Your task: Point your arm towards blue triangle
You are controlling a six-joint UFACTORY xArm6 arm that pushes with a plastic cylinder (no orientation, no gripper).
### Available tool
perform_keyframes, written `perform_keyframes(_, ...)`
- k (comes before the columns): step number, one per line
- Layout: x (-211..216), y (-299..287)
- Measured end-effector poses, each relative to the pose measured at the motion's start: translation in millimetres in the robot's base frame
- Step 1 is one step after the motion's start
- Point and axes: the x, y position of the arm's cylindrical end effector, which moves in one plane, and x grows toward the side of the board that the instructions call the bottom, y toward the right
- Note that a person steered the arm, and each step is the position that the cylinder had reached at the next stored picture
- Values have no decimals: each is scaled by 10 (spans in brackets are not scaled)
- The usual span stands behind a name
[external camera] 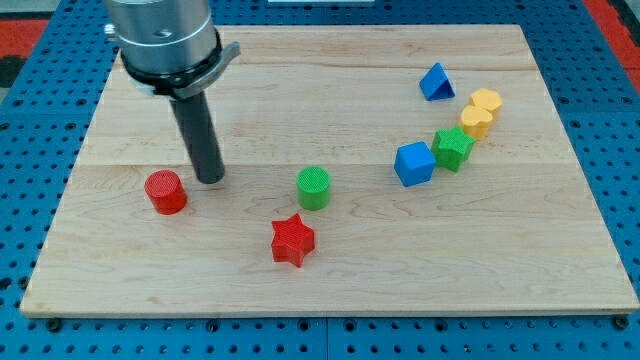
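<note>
Nearest on the desk (120, 270) lies the red star (292, 240). My tip (210, 179) rests just right of the red cylinder (165, 192), well apart from the far-right blue triangle (435, 82). No jaws exist, only a rod.

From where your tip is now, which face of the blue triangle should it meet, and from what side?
No gripping here, only contact. My tip stands beside the red cylinder, far off at the view's left. The blue triangle sits clear on its left, so approach from the view's left and meet that sloped left face.
</note>
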Motion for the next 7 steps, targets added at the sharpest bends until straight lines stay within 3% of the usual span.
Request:
perform_keyframes(1, -231, -745)
perform_keyframes(2, 158, -776)
perform_keyframes(3, 343, 236)
perform_keyframes(5, -65, 338)
perform_keyframes(7, 81, 407)
